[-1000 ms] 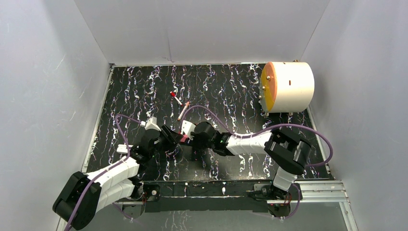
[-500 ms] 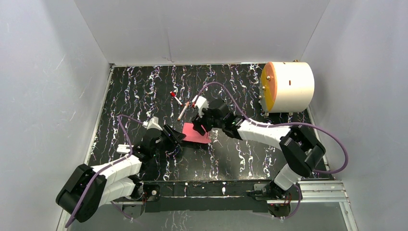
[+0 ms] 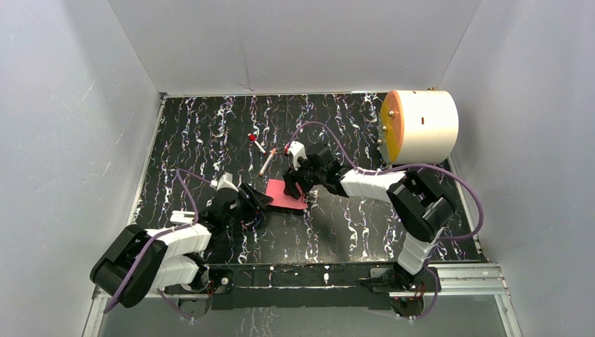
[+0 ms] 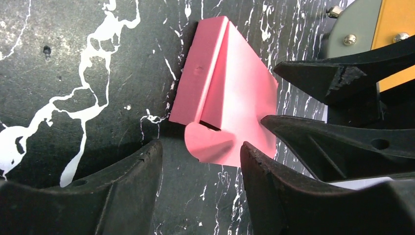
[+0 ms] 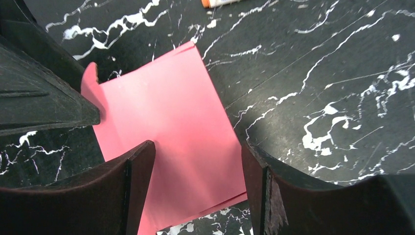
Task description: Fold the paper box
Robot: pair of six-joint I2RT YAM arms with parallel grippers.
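The paper box is a small flat pink rectangular box lying on the black marbled table. In the left wrist view the box has a raised side panel and a rounded tab at its near end. My left gripper is open, just left of the box, its jaws either side of the tab. My right gripper is open above the box's far right part, the box lying flat between its fingers. Neither gripper holds it.
A big white cylinder with an orange face lies at the back right. Two thin pens lie behind the box. White walls enclose the table on three sides.
The right arm moved a short way toward the box's far side, uncovering the box on the table. The left gripper stayed beside it; its arm drew back slightly.
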